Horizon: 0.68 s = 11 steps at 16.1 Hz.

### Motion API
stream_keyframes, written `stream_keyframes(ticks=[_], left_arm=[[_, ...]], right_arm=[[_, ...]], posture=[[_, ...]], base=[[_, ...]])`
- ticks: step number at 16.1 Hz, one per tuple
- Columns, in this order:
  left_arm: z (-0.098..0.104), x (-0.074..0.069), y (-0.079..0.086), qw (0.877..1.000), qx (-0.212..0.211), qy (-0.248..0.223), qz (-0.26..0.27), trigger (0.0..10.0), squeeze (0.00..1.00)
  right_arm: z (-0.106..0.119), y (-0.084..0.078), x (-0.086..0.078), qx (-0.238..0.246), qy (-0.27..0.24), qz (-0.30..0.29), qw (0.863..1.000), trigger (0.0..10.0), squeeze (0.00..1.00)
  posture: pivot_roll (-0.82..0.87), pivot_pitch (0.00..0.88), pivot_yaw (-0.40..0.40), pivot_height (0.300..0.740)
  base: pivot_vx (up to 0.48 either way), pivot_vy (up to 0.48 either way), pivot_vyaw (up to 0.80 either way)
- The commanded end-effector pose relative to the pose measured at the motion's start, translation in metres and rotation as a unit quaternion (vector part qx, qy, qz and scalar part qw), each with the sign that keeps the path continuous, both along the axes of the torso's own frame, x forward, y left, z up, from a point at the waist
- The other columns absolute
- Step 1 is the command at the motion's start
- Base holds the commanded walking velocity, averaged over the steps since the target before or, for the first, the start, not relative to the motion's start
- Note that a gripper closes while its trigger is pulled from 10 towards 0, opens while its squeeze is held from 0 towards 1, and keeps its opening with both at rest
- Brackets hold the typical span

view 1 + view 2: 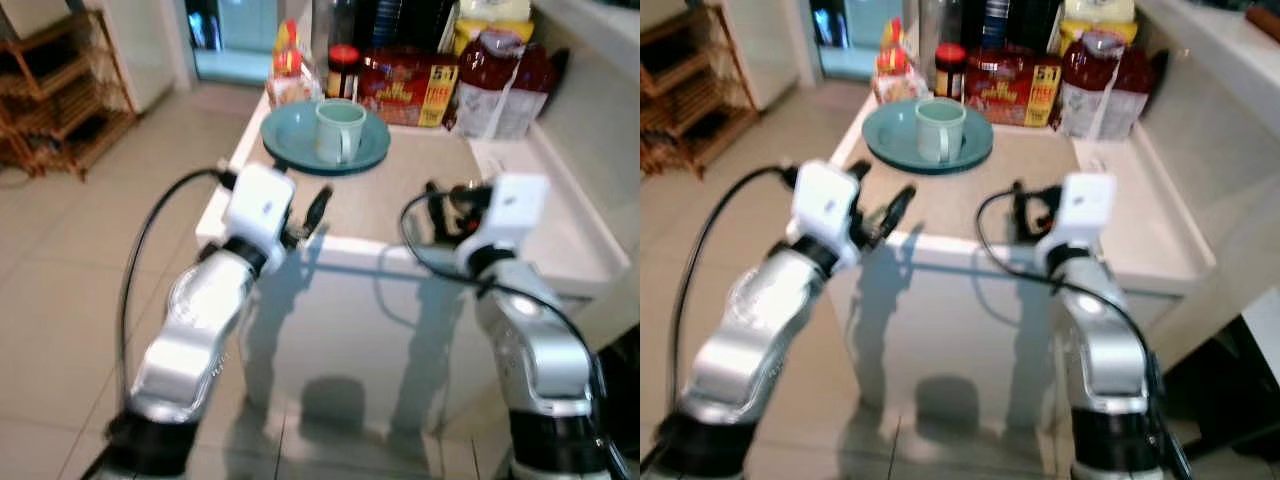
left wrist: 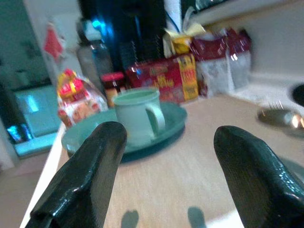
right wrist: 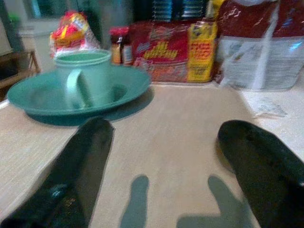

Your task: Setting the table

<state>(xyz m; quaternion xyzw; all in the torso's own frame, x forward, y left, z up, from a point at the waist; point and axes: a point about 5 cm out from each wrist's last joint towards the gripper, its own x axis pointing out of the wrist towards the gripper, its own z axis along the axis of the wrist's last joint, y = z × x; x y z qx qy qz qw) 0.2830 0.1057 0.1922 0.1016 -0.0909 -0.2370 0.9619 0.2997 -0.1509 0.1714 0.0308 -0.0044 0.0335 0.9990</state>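
A wooden rack point(image 1: 65, 90) stands on the tiled floor point(image 1: 70, 260) well to the left of the table point(image 1: 400, 215). The left pincer point(image 1: 318, 208) hovers over the table's front-left corner with its two black fingers point(image 2: 90, 175) spread apart and nothing between them. Beyond it, near the table's left edge toward the back, sits a teal plate point(image 1: 285, 140), and a pale green mug point(image 1: 340, 130) stands upright on that plate with its handle turned toward the front. Just behind the plate, along the back edge, lies a bag with red and yellow print point(image 1: 288, 70), then a dark jar with a red lid point(image 1: 343, 72), then a red box with a yellow panel point(image 1: 405, 88), and then a red and white bag point(image 1: 500, 85) toward the back-right corner. Tall dark containers point(image 1: 385, 22) stand behind the box, too blurred to name.

The right pincer point(image 1: 440, 205) hovers over the table's front edge, right of the middle, its fingers point(image 3: 78, 175) also held wide with nothing in them. In the left wrist view a shiny metal utensil point(image 2: 280, 118) lies on the table to the right of the plate; it is too blurred to tell which kind. White paper point(image 1: 505, 160) lies near the right edge.
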Motion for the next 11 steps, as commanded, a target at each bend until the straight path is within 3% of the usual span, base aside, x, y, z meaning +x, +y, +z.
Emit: stream_keyframes(ticks=[1, 3, 6, 7, 8, 9, 11], left_arm=[[0.005, -0.006, -0.004, 1.000, -0.001, -0.013, -0.025, 10.0, 0.00], [0.006, -0.011, -0.008, 0.998, 0.000, -0.007, -0.055, 10.0, 0.00], [0.008, -0.014, -0.012, 0.998, 0.003, -0.012, -0.069, 10.0, 0.00], [0.007, -0.015, -0.014, 0.997, 0.004, -0.011, -0.074, 10.0, 0.00], [0.007, -0.015, -0.014, 0.997, 0.005, -0.011, -0.075, 10.0, 0.00], [0.007, -0.019, -0.017, 0.996, 0.009, -0.013, -0.087, 10.0, 0.00], [0.008, -0.020, -0.019, 0.996, 0.007, -0.013, -0.092, 10.0, 0.00]], right_arm=[[0.001, -0.008, -0.002, -0.013, 0.016, -0.025, 0.999, 10.0, 1.00], [0.001, -0.019, -0.001, -0.030, 0.046, -0.059, 0.997, 10.0, 1.00], [0.005, -0.021, 0.010, -0.037, 0.054, -0.052, 0.996, 10.0, 1.00], [0.003, -0.022, 0.016, -0.043, 0.080, -0.061, 0.994, 10.0, 0.74], [0.002, -0.023, 0.017, -0.043, 0.093, -0.066, 0.993, 10.0, 0.74], [-0.001, -0.028, 0.021, -0.058, 0.174, -0.097, 0.978, 10.0, 0.00], [-0.004, -0.033, 0.025, -0.072, 0.204, -0.122, 0.969, 10.0, 0.00]], posture=[[0.05, 0.000, -0.045, 0.740], [0.06, 0.019, -0.040, 0.740], [0.06, 0.033, -0.040, 0.740], [0.06, 0.034, -0.044, 0.740], [0.06, 0.033, -0.046, 0.740], [0.06, 0.029, -0.056, 0.740], [0.06, 0.028, -0.058, 0.740]], base=[[0.000, 0.000, 0.00], [0.000, 0.000, 0.00], [0.000, 0.000, 0.00], [0.000, 0.000, 0.00], [0.000, 0.000, 0.00], [0.000, 0.000, 0.00], [0.000, 0.000, 0.00]])
